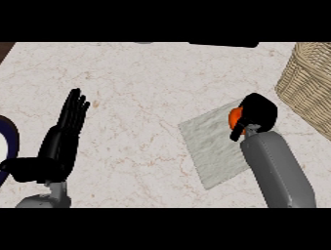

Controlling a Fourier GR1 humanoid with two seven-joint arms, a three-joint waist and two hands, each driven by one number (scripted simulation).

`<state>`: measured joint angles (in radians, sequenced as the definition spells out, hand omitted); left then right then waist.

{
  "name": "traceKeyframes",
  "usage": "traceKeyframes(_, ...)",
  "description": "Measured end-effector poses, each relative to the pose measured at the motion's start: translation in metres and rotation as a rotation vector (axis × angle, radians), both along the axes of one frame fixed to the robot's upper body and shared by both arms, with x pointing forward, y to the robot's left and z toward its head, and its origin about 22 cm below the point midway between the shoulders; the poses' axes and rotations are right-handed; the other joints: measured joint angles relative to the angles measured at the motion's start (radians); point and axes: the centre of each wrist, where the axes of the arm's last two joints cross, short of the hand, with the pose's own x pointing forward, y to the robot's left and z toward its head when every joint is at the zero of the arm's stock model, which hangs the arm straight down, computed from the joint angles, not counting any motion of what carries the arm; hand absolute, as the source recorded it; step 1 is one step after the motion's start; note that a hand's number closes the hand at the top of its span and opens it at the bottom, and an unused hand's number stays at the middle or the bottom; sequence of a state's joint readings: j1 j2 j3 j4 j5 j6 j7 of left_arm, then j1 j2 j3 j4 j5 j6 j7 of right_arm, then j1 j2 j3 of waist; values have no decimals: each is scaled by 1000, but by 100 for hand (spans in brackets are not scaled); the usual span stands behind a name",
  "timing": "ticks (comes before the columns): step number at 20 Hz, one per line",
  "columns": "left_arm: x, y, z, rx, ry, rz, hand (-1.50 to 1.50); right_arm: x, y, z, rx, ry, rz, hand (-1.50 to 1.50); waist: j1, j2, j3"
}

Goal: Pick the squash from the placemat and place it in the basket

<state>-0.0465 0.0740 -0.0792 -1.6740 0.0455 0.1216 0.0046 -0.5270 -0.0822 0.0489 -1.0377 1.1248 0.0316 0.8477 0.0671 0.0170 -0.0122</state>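
Observation:
An orange squash [235, 117] shows only as a small patch at the far right part of the pale grey placemat [213, 146]. My right hand [258, 112] is curled over it and hides most of it. A woven wicker basket [319, 83] stands at the right edge, just beyond the placemat's far corner. My left hand [63, 136] stays open at the lower left, fingers straight and pointing up, touching nothing.
A round plate [1, 156] with a dark blue rim is cut off at the left edge, holding something green. The marble counter ends at dark wood in the top left corner. A dark object [222, 44] lies at the far edge.

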Motion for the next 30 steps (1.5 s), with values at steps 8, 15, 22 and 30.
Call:
traceKeyframes(8,8,-4,1,0,8,3,0,42,46,37,88,-352,-84,150,2,4,12)
traceKeyframes(15,2,4,-3,1,26,25,0,58,86,94,136,-648,-49,150,-21,-9,12)
traceKeyframes(22,1,11,-1,1,31,61,0,55,111,145,177,-767,-56,150,-50,-18,12)
traceKeyframes(30,-3,21,-9,4,35,84,0,56,72,156,71,-744,-171,150,-73,-23,11)
